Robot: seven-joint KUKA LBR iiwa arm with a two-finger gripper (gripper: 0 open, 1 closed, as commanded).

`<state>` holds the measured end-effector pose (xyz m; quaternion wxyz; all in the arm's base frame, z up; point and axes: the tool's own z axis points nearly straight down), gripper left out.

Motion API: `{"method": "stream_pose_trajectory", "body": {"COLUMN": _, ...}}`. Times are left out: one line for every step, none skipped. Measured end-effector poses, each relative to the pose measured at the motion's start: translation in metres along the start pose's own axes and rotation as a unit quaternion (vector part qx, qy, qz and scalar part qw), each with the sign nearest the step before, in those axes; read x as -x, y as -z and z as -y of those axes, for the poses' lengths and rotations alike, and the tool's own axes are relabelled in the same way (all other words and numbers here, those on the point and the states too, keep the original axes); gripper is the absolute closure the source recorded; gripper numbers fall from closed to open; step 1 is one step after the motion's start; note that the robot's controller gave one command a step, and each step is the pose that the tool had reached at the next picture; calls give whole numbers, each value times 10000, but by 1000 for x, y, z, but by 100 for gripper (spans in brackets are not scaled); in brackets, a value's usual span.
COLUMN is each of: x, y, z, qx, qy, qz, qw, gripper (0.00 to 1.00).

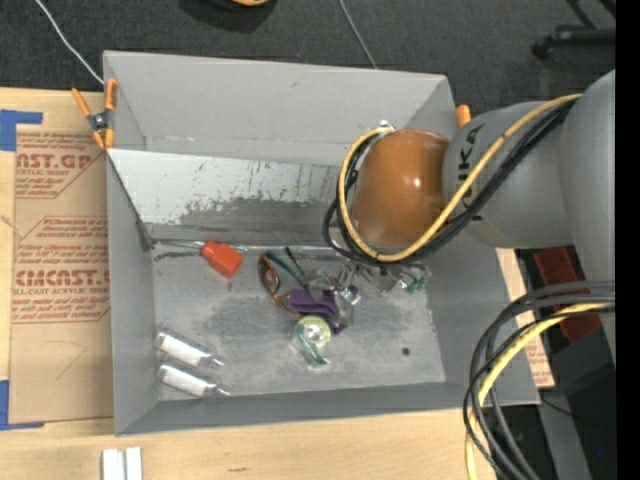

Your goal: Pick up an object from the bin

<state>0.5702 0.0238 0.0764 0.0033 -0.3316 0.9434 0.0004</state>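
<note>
Bin (280, 108): 1, grey metal.
Arm (540, 168): 1, reaching in from the right, with 1 orange-brown dome cover (400, 188) ringed by yellow-black cables.
Gripper (352, 283): below the cover, low over the tangle; jaws apart or together, cannot tell.
Tangle, mid-floor: 1 purple piece (305, 303), 1 brown loop (270, 273), 1 pale green-white item (313, 335), all touching.
White tubes (181, 346): 2, side by side in the near-left corner.
Orange block (222, 258): 1, left of the tangle and apart from it.

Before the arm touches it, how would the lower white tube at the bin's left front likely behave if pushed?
The lower white tube looks round and lies on its side, so it would probably roll. It seems small, likely light. The other white tube lies close beside it, so a push may shift both.
</note>
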Motion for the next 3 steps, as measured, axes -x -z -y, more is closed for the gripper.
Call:
{"method": "stream_pose_trajectory", "body": {"x": 12, "y": 102, "z": -7, "qx": 13, "qy": 7, "qz": -14, "qw": 10000, "gripper": 100}}
{"method": "stream_pose_trajectory", "body": {"x": 7, "y": 101, "z": -2, "qx": -1, "qy": 65, "qz": 17, "qw": 10000, "gripper": 100}}
{"method": "stream_pose_trajectory", "body": {"x": 7, "y": 178, "z": -17, "qx": -7, "qy": 257, "qz": 24, "qw": 9997, "gripper": 100}}
